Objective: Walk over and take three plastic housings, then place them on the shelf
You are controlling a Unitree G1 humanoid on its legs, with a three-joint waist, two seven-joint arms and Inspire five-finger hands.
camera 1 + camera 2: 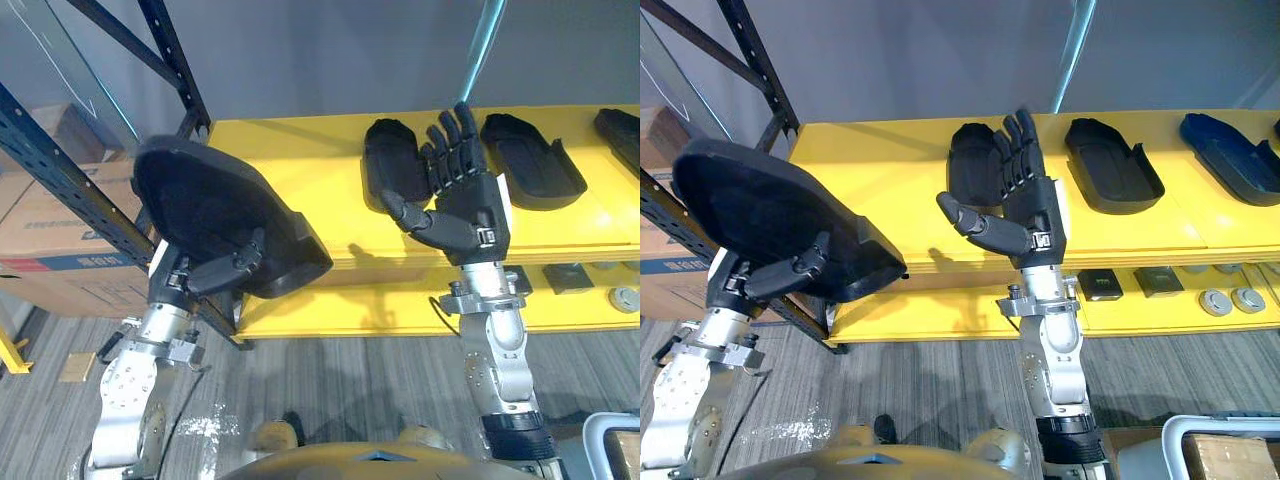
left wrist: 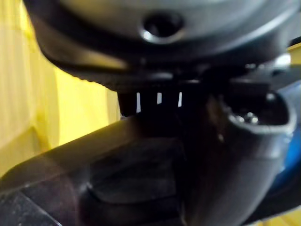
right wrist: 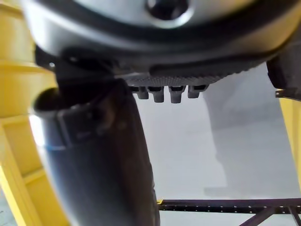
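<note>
My left hand (image 1: 215,268) is shut on a large black plastic housing (image 1: 215,215), its thumb curled over the near edge, holding it tilted in front of the yellow shelf's (image 1: 300,160) left end. My right hand (image 1: 462,200) is raised before the shelf, fingers straight and thumb out, with nothing in it. Right behind its fingers a black housing (image 1: 392,160) lies on the shelf. Another black housing (image 1: 530,160) rests to its right, and a dark blue one (image 1: 1235,160) lies further right.
A dark blue rack upright (image 1: 60,180) and black diagonal brace (image 1: 170,60) stand at the left. Cardboard boxes (image 1: 50,230) sit behind the rack. The lower yellow shelf (image 1: 1160,310) carries small square and round parts (image 1: 1160,282). A grey bin corner (image 1: 1200,445) shows at bottom right.
</note>
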